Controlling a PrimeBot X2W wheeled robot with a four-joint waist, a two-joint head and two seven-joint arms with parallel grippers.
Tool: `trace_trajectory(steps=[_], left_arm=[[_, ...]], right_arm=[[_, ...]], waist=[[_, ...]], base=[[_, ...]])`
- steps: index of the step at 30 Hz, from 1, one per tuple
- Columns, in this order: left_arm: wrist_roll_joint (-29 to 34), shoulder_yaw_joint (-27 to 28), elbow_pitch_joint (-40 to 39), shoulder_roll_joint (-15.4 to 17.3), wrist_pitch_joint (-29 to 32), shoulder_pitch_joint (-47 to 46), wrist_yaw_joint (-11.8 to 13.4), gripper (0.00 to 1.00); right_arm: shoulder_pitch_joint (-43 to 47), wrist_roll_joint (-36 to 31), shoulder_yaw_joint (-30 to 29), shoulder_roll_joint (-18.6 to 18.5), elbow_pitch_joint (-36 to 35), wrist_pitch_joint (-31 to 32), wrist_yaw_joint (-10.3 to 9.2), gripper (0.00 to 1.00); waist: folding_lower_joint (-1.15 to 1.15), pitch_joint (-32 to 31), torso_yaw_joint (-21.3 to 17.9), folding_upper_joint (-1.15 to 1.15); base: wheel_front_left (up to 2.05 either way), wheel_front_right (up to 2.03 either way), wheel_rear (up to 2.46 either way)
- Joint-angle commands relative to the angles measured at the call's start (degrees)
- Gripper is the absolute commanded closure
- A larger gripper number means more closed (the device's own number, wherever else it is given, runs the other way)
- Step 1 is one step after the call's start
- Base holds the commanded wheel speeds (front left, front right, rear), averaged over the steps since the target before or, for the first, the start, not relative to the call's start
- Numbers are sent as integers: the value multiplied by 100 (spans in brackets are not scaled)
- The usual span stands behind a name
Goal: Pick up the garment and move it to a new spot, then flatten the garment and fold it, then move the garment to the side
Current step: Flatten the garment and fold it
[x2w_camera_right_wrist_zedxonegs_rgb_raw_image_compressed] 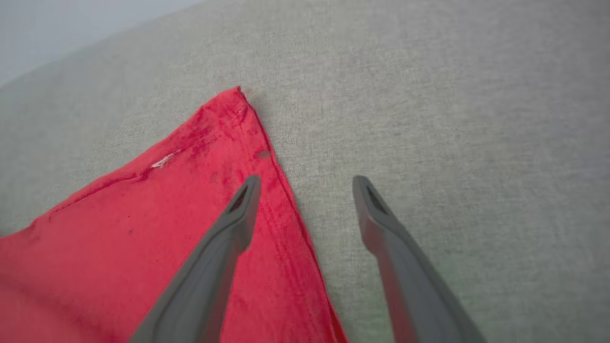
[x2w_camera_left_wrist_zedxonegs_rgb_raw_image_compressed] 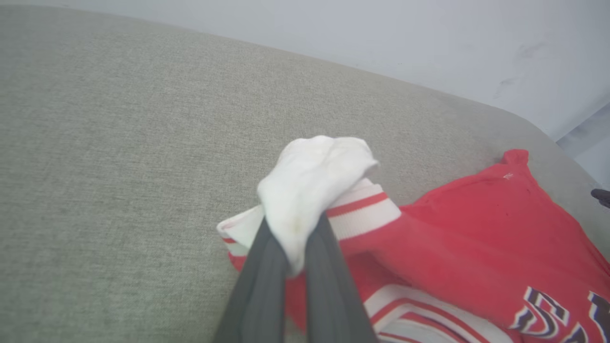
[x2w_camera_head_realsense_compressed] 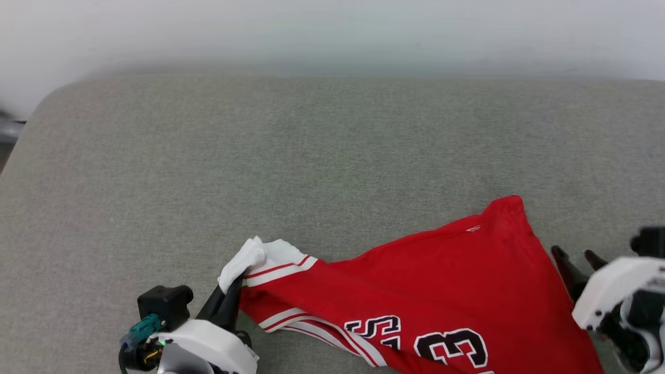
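Note:
The red garment (x2w_camera_head_realsense_compressed: 426, 280) lies on the grey fabric surface (x2w_camera_head_realsense_compressed: 311, 156), spread across the lower right of the head view, with black white-outlined lettering near the bottom edge. My left gripper (x2w_camera_head_realsense_compressed: 234, 285) is shut on its white edge (x2w_camera_left_wrist_zedxonegs_rgb_raw_image_compressed: 310, 186), which bunches up above the fingers (x2w_camera_left_wrist_zedxonegs_rgb_raw_image_compressed: 267, 276) in the left wrist view. My right gripper (x2w_camera_head_realsense_compressed: 576, 254) stands open beside the garment's right hem. In the right wrist view, one finger (x2w_camera_right_wrist_zedxonegs_rgb_raw_image_compressed: 228, 238) hangs over the red cloth (x2w_camera_right_wrist_zedxonegs_rgb_raw_image_compressed: 143, 228) and the other over bare surface, with the gripper (x2w_camera_right_wrist_zedxonegs_rgb_raw_image_compressed: 307, 186) straddling the hem.
The grey surface has a rounded far-left corner (x2w_camera_head_realsense_compressed: 52, 98) and a far edge against a pale wall (x2w_camera_head_realsense_compressed: 332, 36). Wide bare fabric stretches behind and to the left of the garment.

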Motion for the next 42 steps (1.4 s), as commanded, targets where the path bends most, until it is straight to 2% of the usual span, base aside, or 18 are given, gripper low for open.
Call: trace_trajectory(steps=[1, 7, 14, 18, 22, 23, 25, 28, 37, 42], left_arm=[[38, -12, -38, -1, -13, -105, -16, 100], [102, -105, -165, -77, -36, -353, -83, 100], [162, -179, -190, -148, -97, -719, -201, 100], [159, -196, -145, -176, -117, -806, -239, 100], [117, -219, -66, -224, -151, -825, -274, 100], [105, -220, -55, -243, -151, -822, -272, 100], [98, -216, -25, -258, -167, -816, -271, 100], [80, -202, 23, -254, -197, -781, -266, 100], [-10, -30, 92, -51, -149, -836, -218, 100], [-169, 160, 127, 132, 74, -1222, -328, 100]], right_arm=[[-187, 87, 150, -151, 82, 395, -3, 0], [-1039, 204, 715, -718, 124, 1997, -3, 0], [-1802, 29, 1352, -1077, 311, 2708, -3, 0], [-1942, 71, 1606, -1006, 765, 2847, -3, 0], [-1584, 261, 2011, -818, 1435, 3324, 7, 0], [-1489, 329, 2088, -779, 1561, 3438, 8, 45], [-1378, 476, 2213, -723, 1701, 3566, 14, 100], [-1460, 588, 2235, -760, 1669, 3346, 27, 100], [-2097, 787, 1798, -1086, 1115, 2432, -3, 100], [-2226, 682, 1644, -1102, 766, 2075, -3, 100]], waist=[[0, 54, 85, 0], [0, 368, 335, 0], [0, 841, 539, 0], [0, 978, 562, 0], [0, 986, 596, 0], [0, 983, 601, 0], [0, 973, 602, 0], [0, 917, 575, 0], [0, 349, 349, 0], [0, 84, 106, 0]], base=[[0, 0, 0], [0, 0, 0], [0, 0, 0], [0, 0, 0], [0, 0, 0], [0, 0, 0], [0, 0, 0], [0, 0, 0], [0, 0, 0], [0, 0, 0]])
